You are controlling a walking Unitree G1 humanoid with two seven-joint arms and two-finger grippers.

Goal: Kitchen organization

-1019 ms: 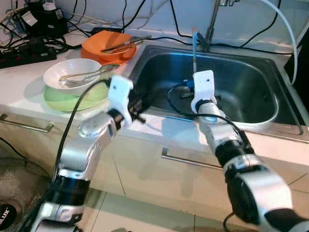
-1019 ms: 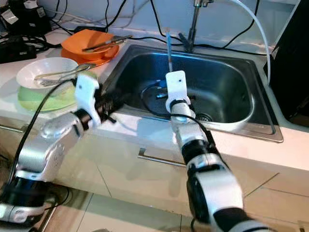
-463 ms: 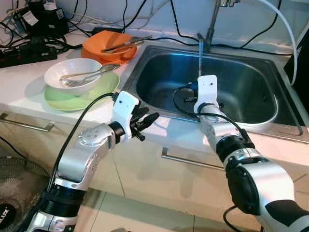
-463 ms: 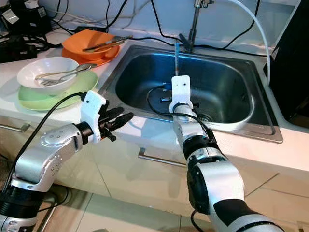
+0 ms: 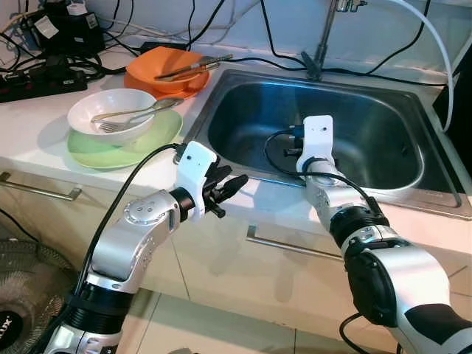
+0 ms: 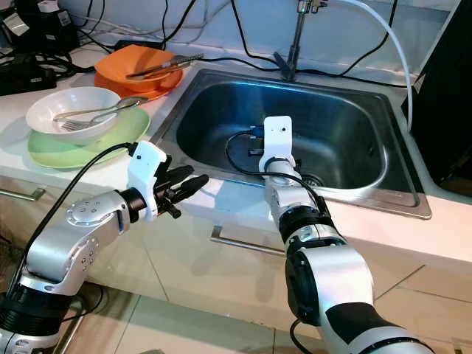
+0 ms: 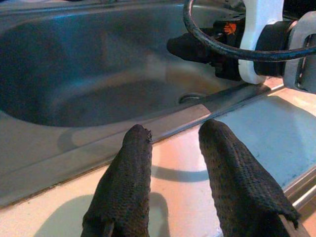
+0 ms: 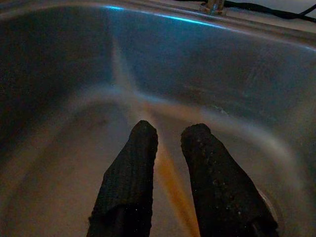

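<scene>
Over the sink (image 5: pixel 398 158), the right gripper (image 8: pixel 168 136) hangs empty, fingers narrowly parted; left gripper (image 7: pixel 175 136) hovers at the rim, parted, empty.

Your sink (image 5: pixel 383 173) sits in the surface (image 5: pixel 37 140) straight ahead, with the tap (image 5: pixel 322 37) behind it at the back rim. To its left on the surface you have a bowl (image 5: pixel 110 116) resting on a plate (image 5: pixel 158 133), a fork (image 5: pixel 110 127) and spoon (image 5: pixel 151 107) lying in the bowl. Behind those stands another bowl (image 5: pixel 158 74) holding cutlery (image 5: pixel 193 66). Cables (image 5: pixel 44 66) lie at the far left. Below the front edge you have drawer handles (image 5: pixel 284 247).
</scene>
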